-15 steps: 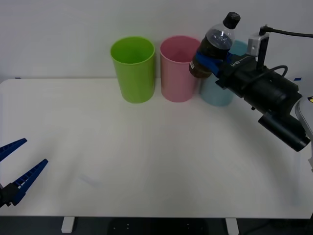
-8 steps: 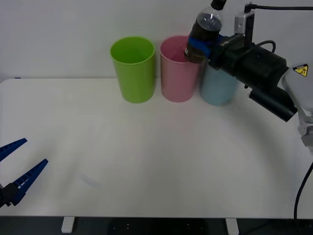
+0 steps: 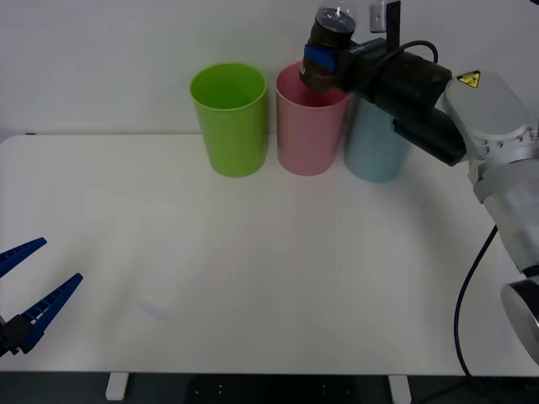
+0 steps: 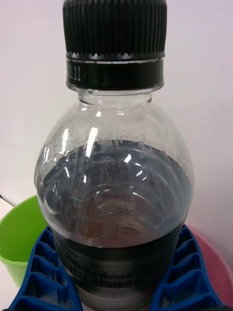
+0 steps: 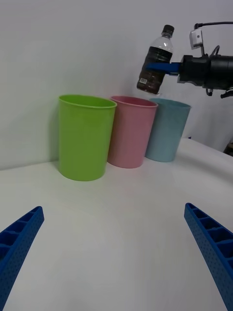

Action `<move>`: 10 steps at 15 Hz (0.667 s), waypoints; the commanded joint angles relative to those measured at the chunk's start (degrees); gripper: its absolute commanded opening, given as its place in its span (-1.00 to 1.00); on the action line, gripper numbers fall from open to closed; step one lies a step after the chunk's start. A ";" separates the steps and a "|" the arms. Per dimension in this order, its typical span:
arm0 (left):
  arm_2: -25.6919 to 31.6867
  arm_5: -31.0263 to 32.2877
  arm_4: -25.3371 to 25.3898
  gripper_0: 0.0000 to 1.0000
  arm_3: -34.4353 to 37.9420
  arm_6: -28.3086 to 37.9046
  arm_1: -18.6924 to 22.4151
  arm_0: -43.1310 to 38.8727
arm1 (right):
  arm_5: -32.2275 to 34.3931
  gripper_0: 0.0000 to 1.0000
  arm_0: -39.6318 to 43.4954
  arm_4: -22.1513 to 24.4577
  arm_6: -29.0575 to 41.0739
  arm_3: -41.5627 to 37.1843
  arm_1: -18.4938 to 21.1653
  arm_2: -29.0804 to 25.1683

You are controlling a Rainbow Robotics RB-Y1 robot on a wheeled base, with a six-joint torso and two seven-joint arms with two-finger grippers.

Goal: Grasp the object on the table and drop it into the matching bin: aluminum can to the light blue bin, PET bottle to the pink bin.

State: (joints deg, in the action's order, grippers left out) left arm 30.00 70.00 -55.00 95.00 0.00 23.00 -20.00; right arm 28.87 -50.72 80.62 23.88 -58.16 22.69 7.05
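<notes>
Two blue ribbed fingers (image 4: 187, 272) of the right gripper (image 3: 324, 61) are clamped on the lower body of the PET bottle (image 3: 326, 46), one on each side of its dark label band. The bottle is held in the air, roughly upright with a slight tilt, its black cap uppermost and dark liquid filling it to the shoulder. It hangs over the far right part of the pink bin (image 3: 309, 122), with its base just above the rim and not inside; from the left wrist view the bottle (image 5: 155, 62) shows clear of the bin's (image 5: 131, 131) opening. The right arm reaches in from the right side of the scene, passing above the light blue bin (image 3: 376, 143).

Three bins stand in a row at the far edge of the table (image 3: 253, 278): a lime green bin (image 3: 229, 118) on the left, the pink one in the middle, the light blue one on the right, each just beside the next.

Down at the near left corner, the left gripper (image 3: 29, 290) hovers well above the table with its blue fingers (image 5: 206, 243) spread wide apart, holding nothing.
</notes>
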 commanded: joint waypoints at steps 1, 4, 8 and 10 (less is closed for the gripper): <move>0.00 0.00 0.00 1.00 0.00 0.00 0.00 0.00 | -2.77 -1.00 -4.39 0.15 -1.12 6.39 -2.12 -0.01; 0.00 0.00 0.00 1.00 0.00 0.00 0.00 0.00 | -6.99 -1.00 -6.94 0.68 -2.52 10.52 -3.97 -0.01; 0.00 0.00 0.00 1.00 0.00 0.00 0.00 0.00 | -8.04 -1.00 -6.94 0.76 -3.66 10.70 -4.23 -0.01; 0.00 0.00 0.00 1.00 0.00 0.00 0.00 0.00 | -8.04 -1.00 -6.94 0.76 -3.93 10.70 -4.32 -0.01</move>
State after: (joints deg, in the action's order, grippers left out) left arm 30.00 70.00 -55.00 95.00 0.00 23.00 -20.00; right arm 20.77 -57.66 81.35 20.08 -47.45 18.38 7.04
